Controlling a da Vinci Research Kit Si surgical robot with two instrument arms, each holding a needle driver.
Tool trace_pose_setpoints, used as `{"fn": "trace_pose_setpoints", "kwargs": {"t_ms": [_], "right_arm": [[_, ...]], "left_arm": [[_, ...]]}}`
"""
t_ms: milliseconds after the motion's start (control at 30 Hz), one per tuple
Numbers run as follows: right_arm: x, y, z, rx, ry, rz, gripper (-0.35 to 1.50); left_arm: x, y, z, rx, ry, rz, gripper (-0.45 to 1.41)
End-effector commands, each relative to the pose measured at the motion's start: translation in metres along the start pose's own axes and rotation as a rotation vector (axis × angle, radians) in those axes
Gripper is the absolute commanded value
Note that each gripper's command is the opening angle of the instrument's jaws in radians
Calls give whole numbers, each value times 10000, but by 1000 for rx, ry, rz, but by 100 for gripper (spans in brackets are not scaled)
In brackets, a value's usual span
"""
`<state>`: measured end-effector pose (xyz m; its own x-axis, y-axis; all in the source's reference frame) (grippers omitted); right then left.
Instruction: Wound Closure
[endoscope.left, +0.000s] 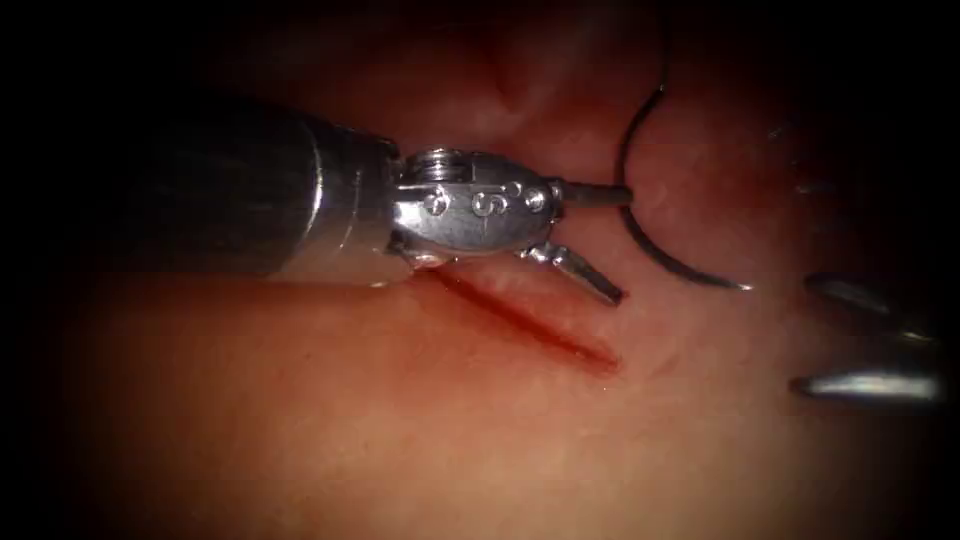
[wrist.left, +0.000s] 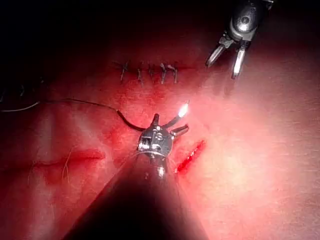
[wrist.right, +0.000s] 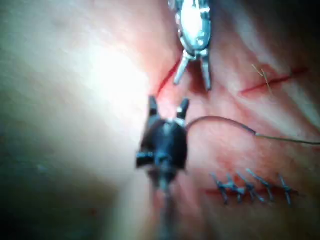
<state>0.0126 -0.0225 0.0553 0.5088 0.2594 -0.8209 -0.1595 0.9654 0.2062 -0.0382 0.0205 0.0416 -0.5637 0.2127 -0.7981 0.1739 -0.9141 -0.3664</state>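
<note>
A: Left tool (endoscope.left: 622, 245)?
B: Jaws spread wide, gripping nothing. Upper jaw touching the needle (endoscope.left: 645, 240) at about mid-curve. Lower jaw angled down, just above the right end of the cut (endoscope.left: 540, 320).

A: And the needle itself?
B: Lying on the tissue (endoscope.left: 400, 440), right of the cut. Sharp end bare, pointing right toward the right tool (endoscope.left: 803, 335). No spot seen where it enters the tissue. Other end curving up into the dark.

A: Right tool?
B: Well right of the cut, near the needle's tip but apart from it. Jaws parted, one above the other, holding nothing.

A: Thread?
B: Seen from the left wrist: thread (wrist.left: 80, 101) trailing from the needle's blunt end, off across the tissue. Slack, held by neither tool.

A: Anything else on the tissue?
B: Red fluid (wrist.left: 125, 140) along the cut and around it. A row of stitches (wrist.left: 150, 72) farther off, beyond the left tool as seen from the left wrist. A second cut (wrist.left: 70, 159) off to one side, shallow and red, with short thread ends beside it.
</note>
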Motion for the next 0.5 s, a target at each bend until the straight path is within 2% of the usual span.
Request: {"fn": "trace_pose_setpoints", "kwargs": {"t_ms": [33,367,500], "right_arm": [[-2,0,8,1,3,-2,51],[-6,0,9,2,0,-4,51],[-7,0,10,2,-3,-5,51]], "left_arm": [[-3,-9,10,-10,-6,0,76],[-41,-28,58,-77,-40,-9,76],[-42,-29,67,-95,-39,-5,74]]}}
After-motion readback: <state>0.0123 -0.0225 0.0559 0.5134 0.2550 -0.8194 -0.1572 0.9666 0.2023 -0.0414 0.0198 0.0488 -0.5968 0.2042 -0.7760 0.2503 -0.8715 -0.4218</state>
